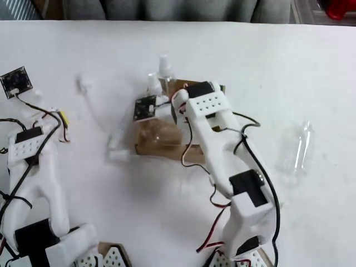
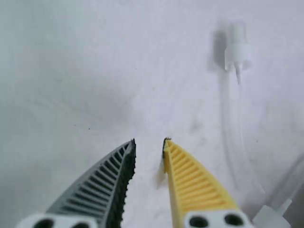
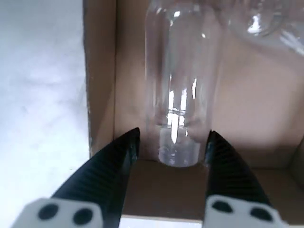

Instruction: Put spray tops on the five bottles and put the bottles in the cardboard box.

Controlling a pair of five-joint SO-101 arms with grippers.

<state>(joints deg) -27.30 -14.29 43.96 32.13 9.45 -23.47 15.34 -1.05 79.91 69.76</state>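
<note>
Left pincer (image 2: pixel 149 141): slightly parted, empty; ribbed fingers, one grey, one yellow, above the white counter (image 2: pixel 71 71).
Spray top (image 2: pixel 237 47): loose ahead of it; white plastic with a thin, limp tube.
Cardboard box (image 3: pixel 99 95): brown, matte, beneath the right pincer.
Right pincer (image 3: pixel 173 132): spread, black fingers flanking a clear, glossy, cylindrical bottle (image 3: pixel 178 71) in the box.
Spare bottle (image 1: pixel 300 147): topless on the counter, well aside.
Progress: likely past halfway; capping and boxing remained.

Bright, even light nearly washes out the white table (image 1: pixel 278 61). Shadows are soft and faint. White glare streaks the clear bottle (image 3: pixel 178 95).
</note>
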